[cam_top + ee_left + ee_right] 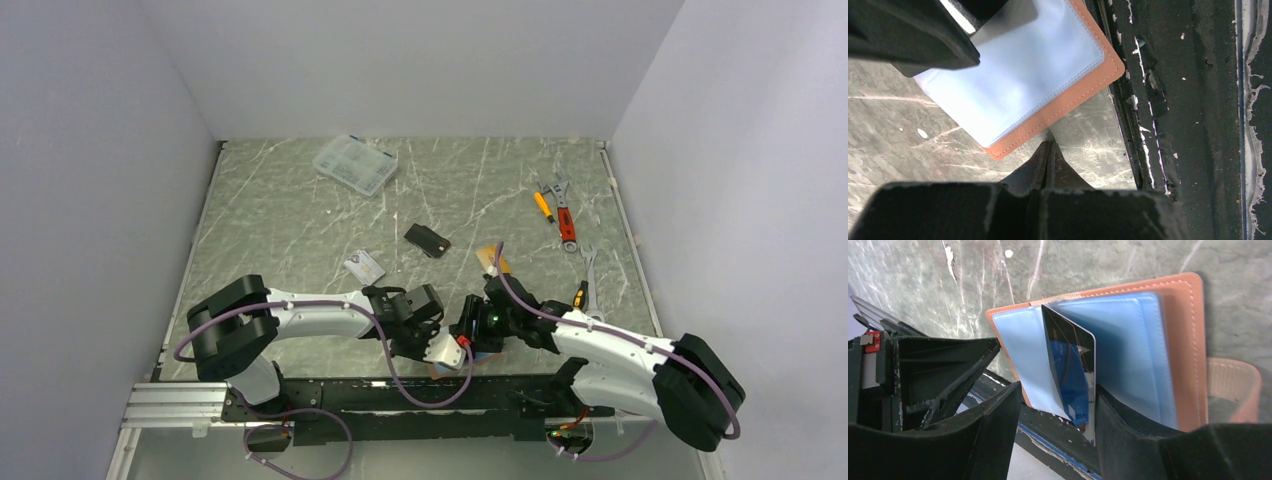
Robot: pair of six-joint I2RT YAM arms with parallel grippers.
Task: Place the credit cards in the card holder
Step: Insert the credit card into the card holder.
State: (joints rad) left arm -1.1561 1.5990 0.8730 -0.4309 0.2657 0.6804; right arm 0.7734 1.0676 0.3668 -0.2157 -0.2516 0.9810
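The card holder (438,371) lies open at the table's near edge, between both grippers. In the left wrist view its pinkish-brown cover (1068,102) frames light-blue sleeves. My left gripper (1048,150) is shut and empty, its tips just beside the holder's edge; in the top view it (428,338) is left of the holder. My right gripper (1058,387) is open over the holder (1188,340). A dark glossy card (1073,365) stands on edge among the sleeves, against the right finger (1128,430). The silver-grey card (364,265), black card (427,240) and orange-gold card (492,260) lie on the table.
A clear compartment box (355,163) stands at the back. A wrench and a screwdriver (560,212) lie at the right, with another wrench (588,265) and screwdriver nearer. The black rail (1188,125) runs right beside the holder. The holder's closing tab (1235,390) sticks out to one side.
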